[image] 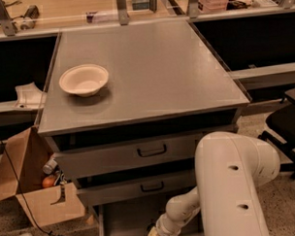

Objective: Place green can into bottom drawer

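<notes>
The arm's (235,185) thick white upper link fills the view at 5 o'clock, standing nearly upright, with small dark holes along its side. From its lower part a slimmer forearm (182,211) slants down toward 7 o'clock, ending in a ribbed wrist (166,226). The gripper (152,235) sits at 6 o'clock, pointing down and cut off by the bottom edge.

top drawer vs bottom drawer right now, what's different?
The bottom drawer is pulled out with its floor showing; the top drawer shows only its front. The top drawer's dark handle is in view; the bottom drawer's front is cut off by the picture's edge. The claw sits low over the bottom drawer, well below the top drawer. Both are grey and in the same cabinet.
</notes>
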{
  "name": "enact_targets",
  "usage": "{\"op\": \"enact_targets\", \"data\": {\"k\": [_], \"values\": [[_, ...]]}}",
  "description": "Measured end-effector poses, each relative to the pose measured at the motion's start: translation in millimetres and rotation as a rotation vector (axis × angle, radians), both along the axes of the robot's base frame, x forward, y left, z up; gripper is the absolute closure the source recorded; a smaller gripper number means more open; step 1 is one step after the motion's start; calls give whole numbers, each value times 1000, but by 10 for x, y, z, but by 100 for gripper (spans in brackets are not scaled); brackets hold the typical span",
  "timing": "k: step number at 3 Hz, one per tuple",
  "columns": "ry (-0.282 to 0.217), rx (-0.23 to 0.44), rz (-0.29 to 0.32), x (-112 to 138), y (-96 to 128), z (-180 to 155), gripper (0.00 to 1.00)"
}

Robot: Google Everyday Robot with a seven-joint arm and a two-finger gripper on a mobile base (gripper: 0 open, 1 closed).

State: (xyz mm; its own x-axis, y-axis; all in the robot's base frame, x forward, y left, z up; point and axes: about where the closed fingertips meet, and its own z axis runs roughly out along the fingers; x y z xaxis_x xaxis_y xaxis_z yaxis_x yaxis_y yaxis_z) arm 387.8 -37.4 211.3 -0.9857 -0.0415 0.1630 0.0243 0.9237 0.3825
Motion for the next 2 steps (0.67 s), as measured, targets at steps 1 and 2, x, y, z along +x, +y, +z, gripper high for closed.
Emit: {"op": "enact_targets", "data": {"k": [1,2], "values": [[4,4,-3,2,7,-22,100],[24,30,-15,11,48,-144,100]]}}
